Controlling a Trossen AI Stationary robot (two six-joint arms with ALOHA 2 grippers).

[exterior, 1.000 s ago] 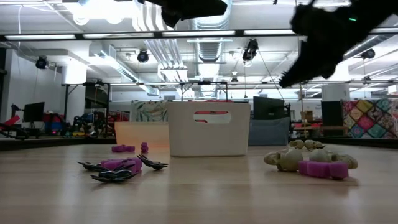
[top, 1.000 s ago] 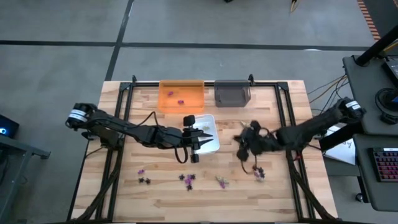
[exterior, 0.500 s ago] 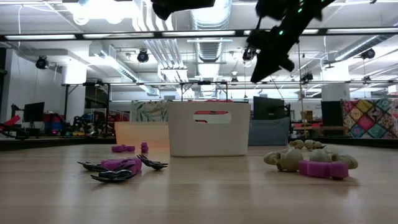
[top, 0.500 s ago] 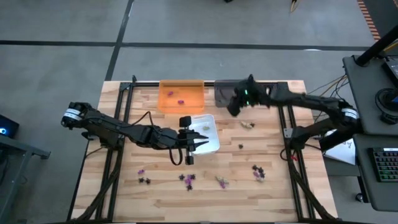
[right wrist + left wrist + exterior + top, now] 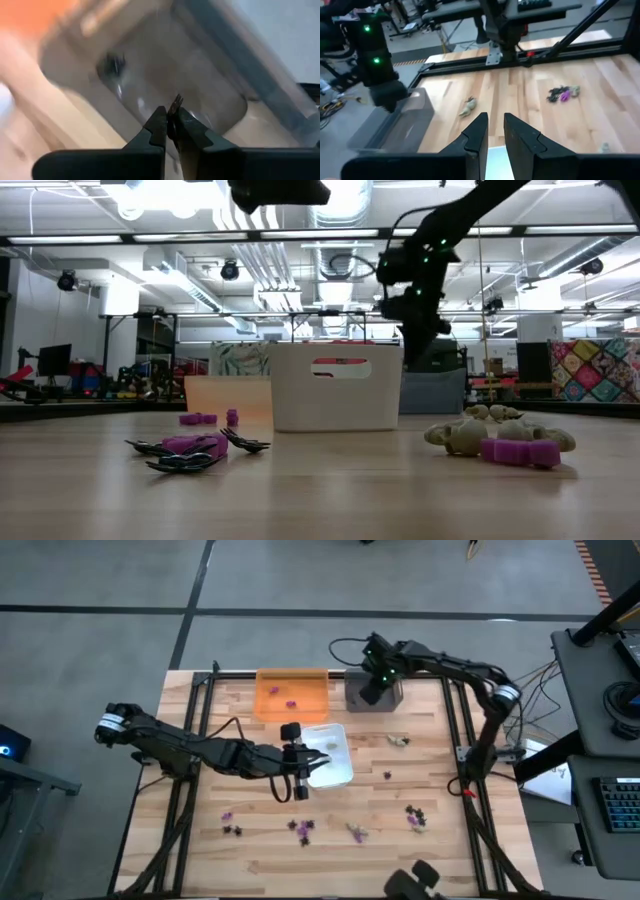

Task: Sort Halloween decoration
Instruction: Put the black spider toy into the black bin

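I saw an orange tray (image 5: 291,695), a grey tray (image 5: 372,692) and a white tray (image 5: 331,756) on pale wood (image 5: 450,840), with purple (image 5: 227,816), black (image 5: 416,810) and beige (image 5: 399,740) pieces.

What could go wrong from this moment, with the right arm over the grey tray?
1. The right gripper pinches only a tip of a small black piece above the grey tray; it might stick to the jaws or fall outside.
2. The left gripper hovers at the white tray; coming down, it might push the tray.
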